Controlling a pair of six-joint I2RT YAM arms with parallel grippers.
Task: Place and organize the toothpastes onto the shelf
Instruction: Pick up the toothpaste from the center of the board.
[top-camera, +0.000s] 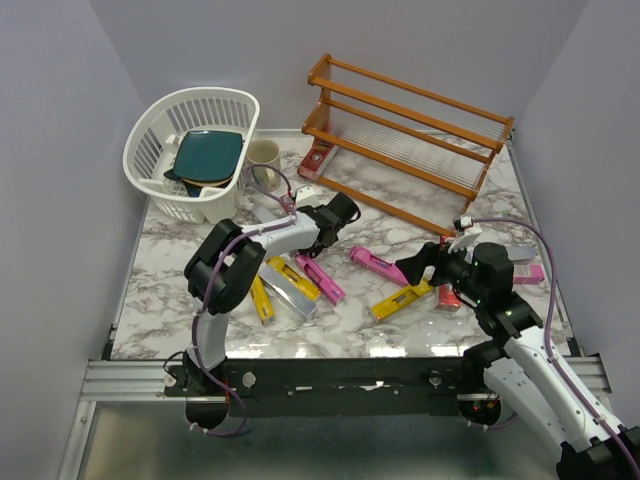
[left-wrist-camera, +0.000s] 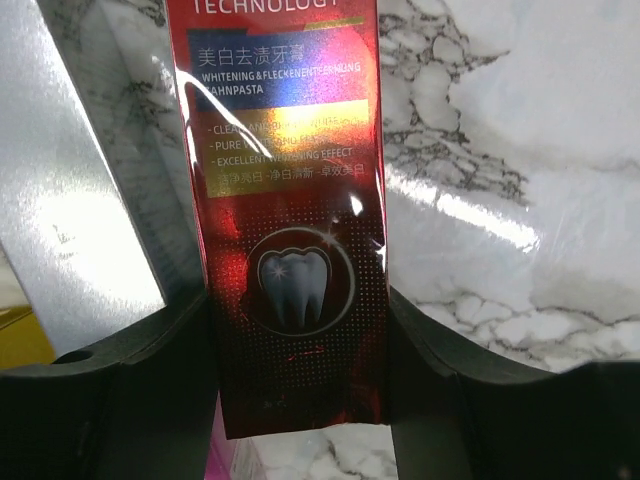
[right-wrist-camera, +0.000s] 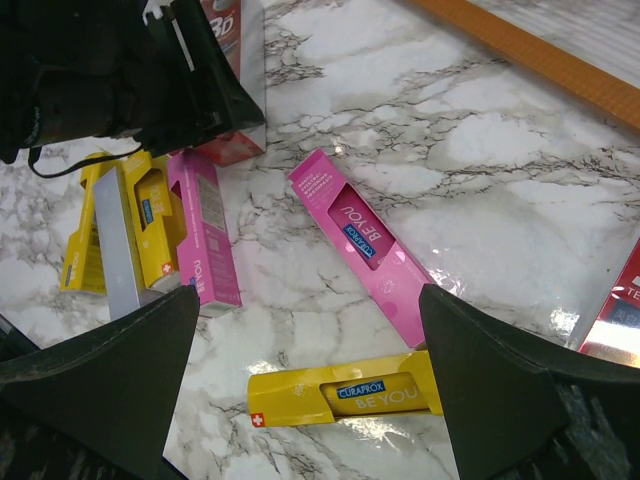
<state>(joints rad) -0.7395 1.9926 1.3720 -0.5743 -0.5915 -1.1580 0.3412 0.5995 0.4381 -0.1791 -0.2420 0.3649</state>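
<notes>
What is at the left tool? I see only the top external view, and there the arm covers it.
Observer: The left tool has a red toothpaste carton, with a tooth picture on it, between its fingers, which press on both long sides.
Operator: Does the right tool hold something too?
Observer: No. The right tool is open and empty, above a yellow carton printed CURAPROX.
</notes>
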